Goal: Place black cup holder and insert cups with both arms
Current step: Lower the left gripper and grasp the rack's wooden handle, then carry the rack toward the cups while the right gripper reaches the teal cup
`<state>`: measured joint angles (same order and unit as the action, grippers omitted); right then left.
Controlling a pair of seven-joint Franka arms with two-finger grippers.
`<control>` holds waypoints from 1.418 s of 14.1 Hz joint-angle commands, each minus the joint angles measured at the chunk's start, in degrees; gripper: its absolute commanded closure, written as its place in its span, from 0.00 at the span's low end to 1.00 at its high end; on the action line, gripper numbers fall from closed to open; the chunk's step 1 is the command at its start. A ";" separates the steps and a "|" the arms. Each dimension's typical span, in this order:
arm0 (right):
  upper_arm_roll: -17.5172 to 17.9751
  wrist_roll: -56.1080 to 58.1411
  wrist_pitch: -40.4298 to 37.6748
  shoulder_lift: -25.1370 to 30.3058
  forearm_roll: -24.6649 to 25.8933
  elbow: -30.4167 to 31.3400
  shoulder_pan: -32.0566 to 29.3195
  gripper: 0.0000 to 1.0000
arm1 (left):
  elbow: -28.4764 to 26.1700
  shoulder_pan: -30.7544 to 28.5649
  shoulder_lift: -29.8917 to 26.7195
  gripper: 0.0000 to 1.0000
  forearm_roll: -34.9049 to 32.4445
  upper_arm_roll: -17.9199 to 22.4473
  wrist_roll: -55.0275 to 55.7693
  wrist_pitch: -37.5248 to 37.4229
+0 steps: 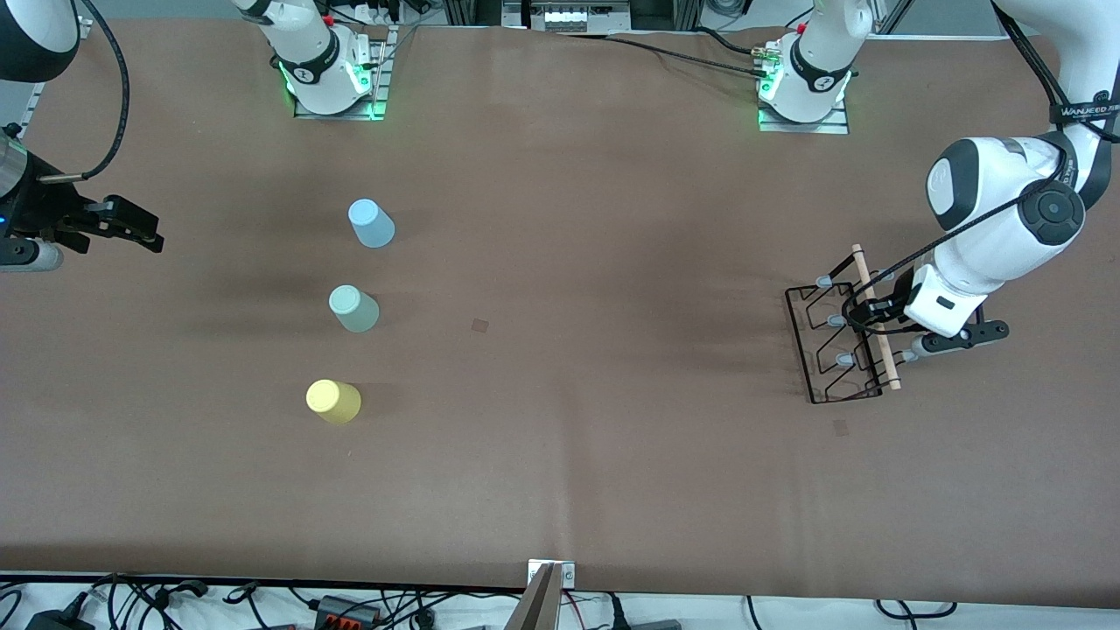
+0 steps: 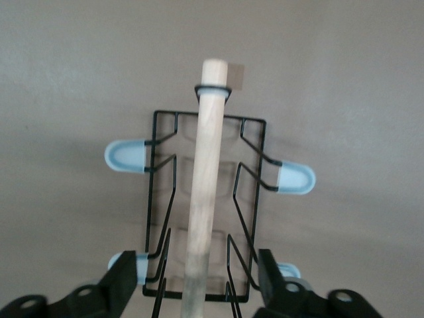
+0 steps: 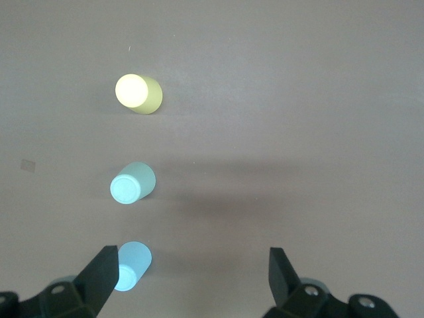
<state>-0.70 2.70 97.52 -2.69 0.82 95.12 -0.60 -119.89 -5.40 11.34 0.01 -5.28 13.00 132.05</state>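
Status, read from the front camera outward: nothing is placed or inserted yet.

1. The small yellow plastic tumbler (image 1: pixel 333 402) stands nearest the front camera, toward the right arm's end of the brown paper-covered table (image 1: pixel 560 490). The mint green plastic tumbler (image 1: pixel 353 308) stands farther from the camera, and the light blue plastic tumbler (image 1: pixel 371 223) farther again. All three sit bottom-up in a loose line, apart from each other and untouched.

2. The thin black wire cup holder (image 1: pixel 831 346), with its light wooden rod handle (image 1: pixel 875 315) and grey-tipped pegs (image 1: pixel 845 360), rests on the table toward the left arm's end, well apart from the tumblers.

3. The left claw (image 1: pixel 879 308) is low over the holder. In the left wrist view the rod handle runs between the two fingers (image 2: pixel 122 285), which stand spread on either side of it. I judge the grasp is lined up but not made.

4. The right claw (image 1: pixel 131 227) hangs spread over the right arm's end of the table. It holds nothing, and I read that arm as waiting.

Remaining, in my judgement: close on the handle, move the holder to its place, then seat each of the three tumblers on a peg. The task is at its first step.
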 commanded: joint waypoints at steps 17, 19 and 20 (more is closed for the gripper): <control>0.09 -0.06 0.92 -4.59 -0.73 0.24 0.86 0.00 | 3.86 1.61 -0.79 0.94 0.78 -2.09 6.05 -9.06; 0.18 0.11 0.83 -6.96 -0.65 0.06 3.66 0.00 | 9.74 1.70 0.16 0.96 0.78 -6.30 10.19 -14.17; 0.09 0.03 0.31 -8.80 -0.56 -0.29 5.50 0.00 | 13.16 1.79 1.22 0.97 0.78 -8.50 10.99 -16.28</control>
<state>-0.43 2.75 98.11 -8.96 0.36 95.51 1.66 -114.15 -3.99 11.28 0.06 -10.31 21.20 121.22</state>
